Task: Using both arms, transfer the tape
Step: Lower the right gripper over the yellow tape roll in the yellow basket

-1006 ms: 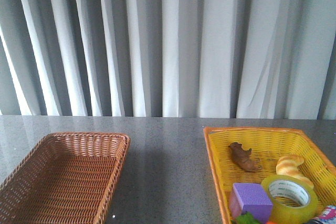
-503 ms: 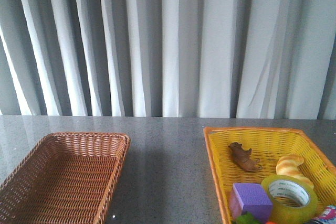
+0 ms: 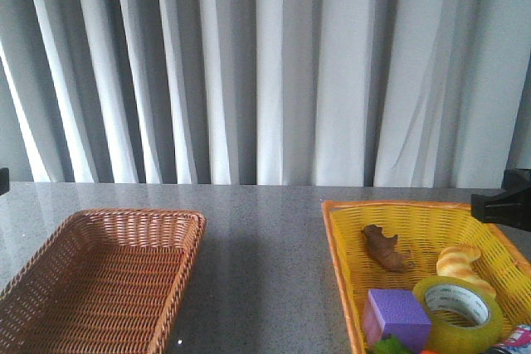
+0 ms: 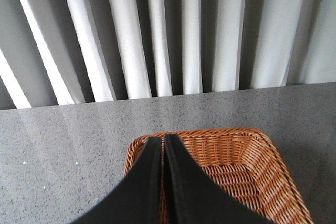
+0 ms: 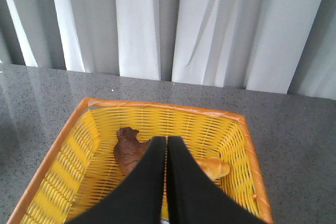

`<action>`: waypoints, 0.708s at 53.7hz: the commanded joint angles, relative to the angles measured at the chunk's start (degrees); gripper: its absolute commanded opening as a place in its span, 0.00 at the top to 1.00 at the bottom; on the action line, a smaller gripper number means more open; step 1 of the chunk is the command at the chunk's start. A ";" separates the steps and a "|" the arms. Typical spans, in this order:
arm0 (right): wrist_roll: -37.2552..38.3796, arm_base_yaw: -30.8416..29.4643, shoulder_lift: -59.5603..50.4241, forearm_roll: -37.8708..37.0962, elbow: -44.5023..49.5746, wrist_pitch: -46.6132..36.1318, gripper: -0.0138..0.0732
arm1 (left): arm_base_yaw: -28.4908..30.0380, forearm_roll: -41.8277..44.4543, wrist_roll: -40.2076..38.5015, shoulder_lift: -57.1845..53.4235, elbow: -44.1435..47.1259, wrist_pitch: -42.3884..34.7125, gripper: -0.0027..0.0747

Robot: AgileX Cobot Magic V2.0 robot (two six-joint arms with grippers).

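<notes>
The tape (image 3: 460, 314), a yellow translucent roll with a white printed core, lies flat in the near right part of the yellow basket (image 3: 333, 234) in the front view. In the right wrist view my right gripper (image 5: 166, 139) is shut and empty, hanging above the yellow basket (image 5: 157, 106); its fingers hide the tape there. My left gripper (image 4: 163, 139) is shut and empty beyond the front view's left edge. A black part of the right arm (image 3: 503, 205) shows at the front view's right edge.
The yellow basket also holds a brown toy animal (image 3: 386, 249), a bread roll (image 3: 459, 263) and a purple cube (image 3: 398, 314) right beside the tape. The brown wicker basket (image 3: 192, 230) stands at the left on the grey table. A pleated curtain hangs behind.
A black part of the right arm has come into the front view at the right edge, and a sliver of the left arm at the left edge. The basket contents have not moved.
</notes>
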 commanded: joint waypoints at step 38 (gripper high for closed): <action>-0.59 0.18 -0.68 1.92 -2.33 -0.14 0.16 | -0.54 -0.61 -3.98 0.95 -2.09 -4.15 0.31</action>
